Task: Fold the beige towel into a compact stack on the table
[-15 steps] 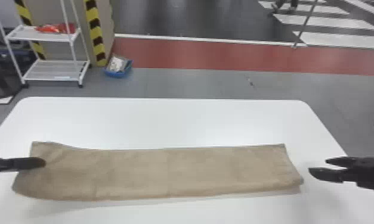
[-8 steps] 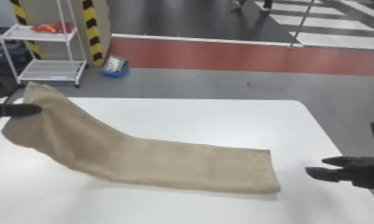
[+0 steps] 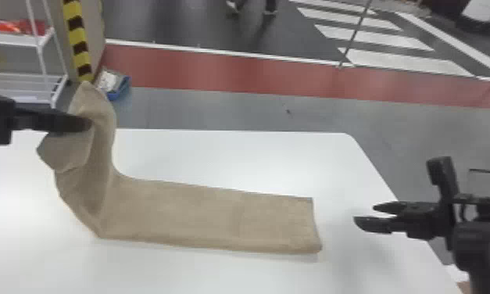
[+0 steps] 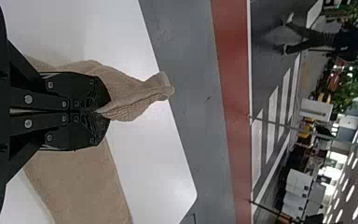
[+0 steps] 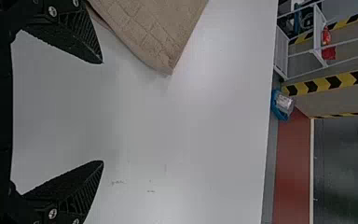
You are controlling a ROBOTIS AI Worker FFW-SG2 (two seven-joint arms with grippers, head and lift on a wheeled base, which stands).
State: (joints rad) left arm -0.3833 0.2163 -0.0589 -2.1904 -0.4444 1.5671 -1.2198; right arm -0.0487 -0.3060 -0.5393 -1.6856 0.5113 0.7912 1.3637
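My left gripper (image 3: 84, 123), at the left of the head view, holds the raised left end of the beige towel (image 3: 216, 215) above the table (image 3: 232, 156). In the left wrist view the left gripper (image 4: 103, 112) is shut on the towel (image 4: 133, 93), whose gathered edge pokes out past the fingertips. The rest lies flat as a long strip toward the right. My right gripper (image 3: 363, 215) stands off the towel's right end, touching nothing. Seen from the right wrist, the right gripper (image 5: 103, 112) has its fingers wide apart, with a towel corner (image 5: 161, 51) near one of them.
Beyond the table's far edge are a white shelf rack (image 3: 25, 84) and a blue bin (image 3: 117, 88) on the floor. Bare white tabletop lies behind the towel and in front of it.
The left gripper has lifted the towel's left end off the table and carried it rightward, so the cloth now bends upward there. The flat part has slid slightly left. The right gripper stays open.
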